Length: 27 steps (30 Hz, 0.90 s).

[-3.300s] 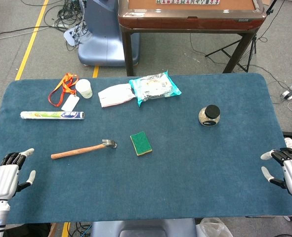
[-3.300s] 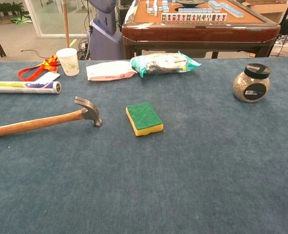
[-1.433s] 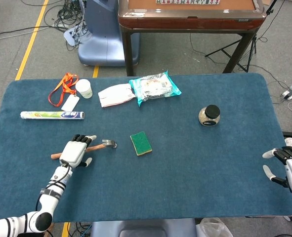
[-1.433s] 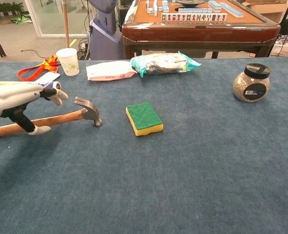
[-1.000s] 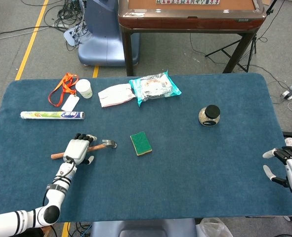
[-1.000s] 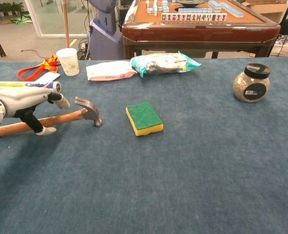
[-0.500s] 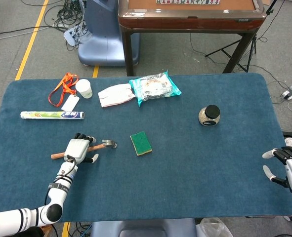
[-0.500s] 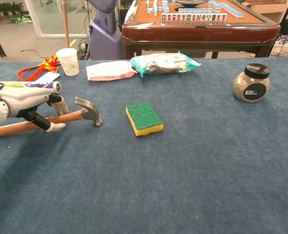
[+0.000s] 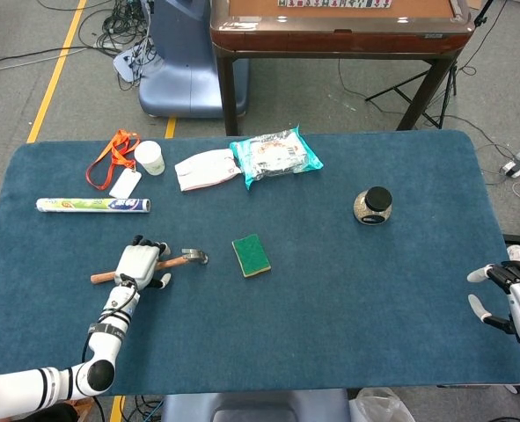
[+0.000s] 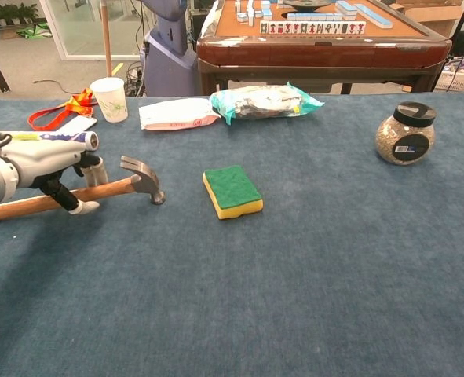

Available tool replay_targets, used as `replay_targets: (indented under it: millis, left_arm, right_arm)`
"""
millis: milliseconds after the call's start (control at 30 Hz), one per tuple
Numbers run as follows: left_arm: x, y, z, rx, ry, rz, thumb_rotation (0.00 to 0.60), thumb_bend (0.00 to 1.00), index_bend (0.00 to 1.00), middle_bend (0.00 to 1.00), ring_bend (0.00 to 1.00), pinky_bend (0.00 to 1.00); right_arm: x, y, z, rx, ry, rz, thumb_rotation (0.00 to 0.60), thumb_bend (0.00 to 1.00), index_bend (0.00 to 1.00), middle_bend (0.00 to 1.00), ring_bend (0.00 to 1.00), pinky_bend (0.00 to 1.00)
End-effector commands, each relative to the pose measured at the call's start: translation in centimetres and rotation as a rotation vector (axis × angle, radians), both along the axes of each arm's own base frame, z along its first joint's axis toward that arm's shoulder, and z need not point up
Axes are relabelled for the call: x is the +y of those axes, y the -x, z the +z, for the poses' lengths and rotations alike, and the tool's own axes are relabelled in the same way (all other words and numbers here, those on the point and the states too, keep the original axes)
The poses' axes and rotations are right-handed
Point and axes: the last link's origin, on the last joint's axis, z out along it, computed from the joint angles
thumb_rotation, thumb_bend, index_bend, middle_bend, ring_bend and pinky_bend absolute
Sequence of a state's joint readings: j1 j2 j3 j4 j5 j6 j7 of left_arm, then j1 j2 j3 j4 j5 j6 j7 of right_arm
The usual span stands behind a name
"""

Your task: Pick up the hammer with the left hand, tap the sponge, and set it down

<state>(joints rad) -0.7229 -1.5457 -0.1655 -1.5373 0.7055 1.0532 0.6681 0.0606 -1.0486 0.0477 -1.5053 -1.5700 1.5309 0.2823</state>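
Observation:
A hammer (image 9: 189, 258) with a wooden handle and steel head (image 10: 143, 177) lies flat on the blue table cloth (image 9: 347, 290), head pointing right. My left hand (image 9: 139, 265) sits over the middle of the handle (image 10: 23, 206), fingers curled down behind it and thumb still a little off its near side, not yet gripping it. The green and yellow sponge (image 9: 252, 255) lies a short way right of the hammer head, also plain in the chest view (image 10: 232, 191). My right hand (image 9: 509, 299) is held above the table's right edge, fingers apart, holding nothing.
Behind the hammer lie a paper roll (image 9: 92, 205), a white cup (image 9: 150, 158), an orange lanyard (image 9: 114, 151), a white packet (image 9: 207, 168) and a teal packet (image 9: 275, 153). A black-lidded jar (image 9: 373, 206) stands at the right. A wooden table (image 9: 339, 26) is beyond.
My left hand came in from the table's left edge onto the hammer handle; its fingers and thumb are now drawing in around it. The hammer has not shifted. The right hand stayed put.

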Motion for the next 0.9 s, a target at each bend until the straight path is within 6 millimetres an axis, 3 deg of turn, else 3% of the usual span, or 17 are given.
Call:
replay_targets:
  millis: [33,333,567,900]
  left_arm:
    - [0.02,0.05,0.0,0.002,0.0,0.001,0.528,0.28,0.33,0.36,0.22,0.07]
    - [0.04,0.09,0.1,-0.003,-0.001,0.004,0.538,0.29,0.36,0.39,0.24,0.07]
    - [0.15,0.09,0.04,-0.003,0.003,0.008,0.57,0.35,0.37,0.4,0.25,0.07]
    - [0.12,0.16,-0.14,0.006,0.01,0.012,0.569,0.41,0.39,0.42,0.27,0.07]
  right_arm:
    - [-0.01,0.0,-0.01,0.0,0.0,0.0,0.6,0.32,0.46,0.45,0.39,0.26]
    - [0.0,-0.02,-0.05,0.002,-0.002,0.0,0.6,0.32,0.46,0.45,0.39,0.26]
    - [-0.02,-0.01,-0.07,0.002,-0.003,-0.001,0.6,0.32,0.46,0.45,0.39,0.26]
    - [-0.02,-0.02,-0.09,0.001,-0.006,0.0,0.6,0.32,0.46,0.45,0.39,0.26]
